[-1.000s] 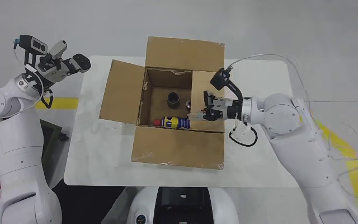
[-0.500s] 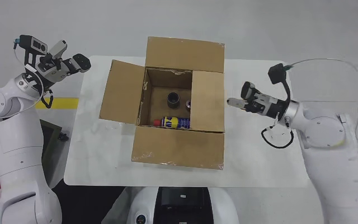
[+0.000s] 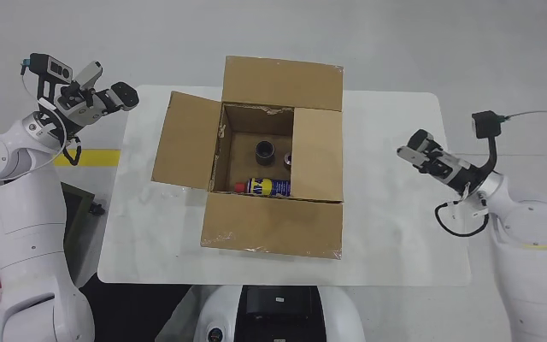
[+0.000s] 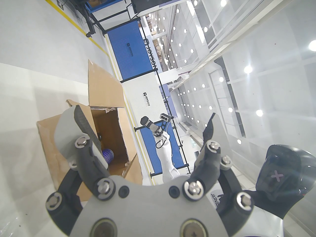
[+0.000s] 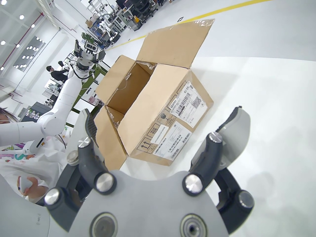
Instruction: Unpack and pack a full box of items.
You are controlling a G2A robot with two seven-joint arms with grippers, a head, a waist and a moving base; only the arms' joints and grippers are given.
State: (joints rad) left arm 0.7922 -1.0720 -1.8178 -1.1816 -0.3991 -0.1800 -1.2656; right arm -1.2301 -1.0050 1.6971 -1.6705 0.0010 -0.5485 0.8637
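Observation:
An open cardboard box (image 3: 272,224) stands in the middle of the white table (image 3: 154,248), its flaps spread. Inside lie a blue and yellow spray can (image 3: 263,185), a black cylinder (image 3: 266,154) and a small dark item (image 3: 288,158). My right gripper (image 3: 412,147) hangs open and empty over the table, well to the right of the box (image 5: 158,94). My left gripper (image 3: 126,96) is held open and empty beyond the table's far left corner. From it, the box (image 4: 108,124) and the blue can (image 4: 108,155) inside are visible between its fingers (image 4: 81,122).
The box's right flap (image 3: 317,154) is folded inward over part of the opening. Bare table lies to the right of the box and along the front edge. A yellow floor line (image 3: 94,156) runs left of the table.
My right arm has pulled back from the box's opening and swung far to the right, gripper empty. The left arm and the items in the box have not moved.

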